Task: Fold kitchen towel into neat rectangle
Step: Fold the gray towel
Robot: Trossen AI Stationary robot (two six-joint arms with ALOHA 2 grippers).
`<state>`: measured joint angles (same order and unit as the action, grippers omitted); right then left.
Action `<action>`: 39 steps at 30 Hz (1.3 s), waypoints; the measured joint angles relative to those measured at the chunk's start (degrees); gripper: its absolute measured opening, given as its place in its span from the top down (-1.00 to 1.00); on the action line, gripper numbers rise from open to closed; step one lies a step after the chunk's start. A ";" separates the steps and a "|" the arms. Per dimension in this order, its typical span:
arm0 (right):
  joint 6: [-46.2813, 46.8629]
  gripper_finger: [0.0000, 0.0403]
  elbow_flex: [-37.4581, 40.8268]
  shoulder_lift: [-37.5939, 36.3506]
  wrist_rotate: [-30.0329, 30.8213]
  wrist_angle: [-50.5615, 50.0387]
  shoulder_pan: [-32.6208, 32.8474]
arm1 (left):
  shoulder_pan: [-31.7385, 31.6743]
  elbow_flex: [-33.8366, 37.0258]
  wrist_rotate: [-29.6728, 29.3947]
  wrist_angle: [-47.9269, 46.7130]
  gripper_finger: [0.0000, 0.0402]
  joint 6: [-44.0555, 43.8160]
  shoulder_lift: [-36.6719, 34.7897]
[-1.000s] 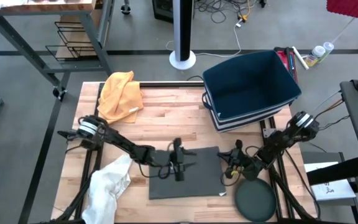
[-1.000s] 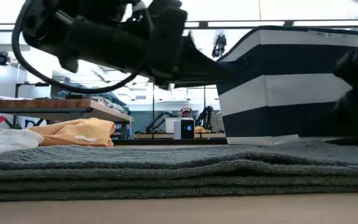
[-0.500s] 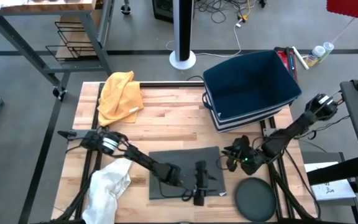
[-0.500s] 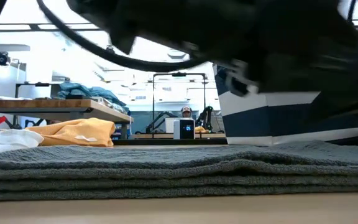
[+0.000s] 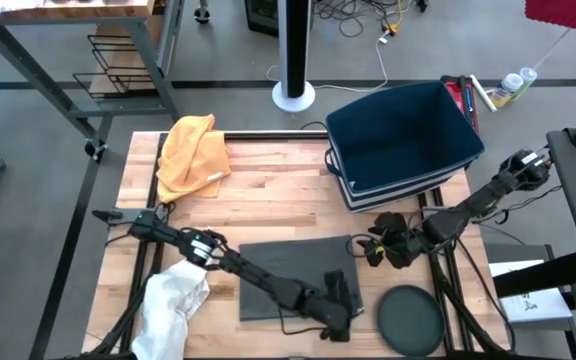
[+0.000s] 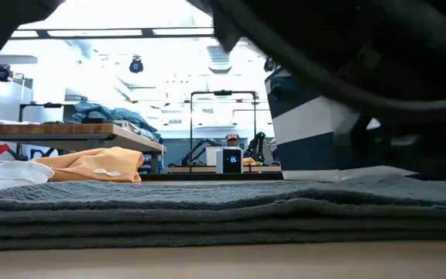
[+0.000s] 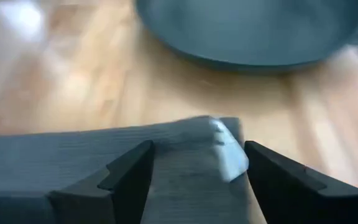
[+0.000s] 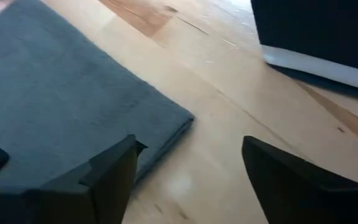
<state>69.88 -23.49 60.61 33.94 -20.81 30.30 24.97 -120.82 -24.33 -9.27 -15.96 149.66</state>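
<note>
Currently, as seen from beside the bench:

Table [image 5: 268,195]: wooden top, carrying every item listed below.

Bin [image 5: 401,140]: dark blue with a striped white and navy wall, at the far right of the table; in the low view it rises behind the towel on the right.

Towel [image 5: 288,275]: dark grey, folded into a flat rectangle, lying at the near middle of the table; stacked layers show along its edge in the low view [image 6: 207,217]. A small white tag sits at its near right corner, seen in the left wrist view [image 7: 229,155].

White cloth [image 5: 173,300]: crumpled, near left corner of the table, apart from the towel.

Yellow cloth [image 5: 193,150]: bunched, far left of the table.

Disc [image 5: 411,320]: dark, round, flat, just right of the towel's near right corner.

Left gripper [image 5: 336,300]: low over the towel's near right corner; fingers [image 7: 126,177] spread apart to either side of the tagged corner, clamping nothing.

Right gripper [image 5: 383,245]: just off the towel's far right corner, over bare wood between the towel and the bin; fingers [image 8: 114,171] wide apart, holding nothing.
</note>
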 joint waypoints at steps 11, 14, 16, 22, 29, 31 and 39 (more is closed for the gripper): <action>2.02 -0.45 0.09 1.41 0.49 1.00 -0.61 | 1.35 -1.20 -6.36 -1.85 -0.15 -0.69 0.27; 3.54 -0.43 0.15 1.90 0.56 4.90 -0.63 | 2.25 -0.99 -9.75 -1.46 -0.14 1.40 0.27; 3.64 -0.42 0.15 2.70 0.52 8.12 -0.63 | 2.33 -0.16 -9.76 -1.30 -0.13 1.50 0.27; 5.01 -0.48 0.15 5.61 0.52 12.62 -1.91 | 1.76 4.71 -9.71 5.01 -0.12 1.88 0.29; 8.13 -0.54 0.15 10.96 0.31 16.16 -2.48 | 1.86 9.99 -10.75 11.56 -0.13 1.66 -0.08; 8.26 -0.54 0.15 12.69 0.00 18.87 -2.48 | 1.84 11.40 -10.65 13.54 -0.11 1.65 -0.13; 10.55 -0.53 0.20 19.04 0.03 22.73 -4.67 | 1.66 16.15 -6.99 18.33 0.23 0.24 -0.30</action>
<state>80.42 -23.29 79.65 33.98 1.92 25.63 26.63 -104.67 -31.31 9.06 -15.73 149.36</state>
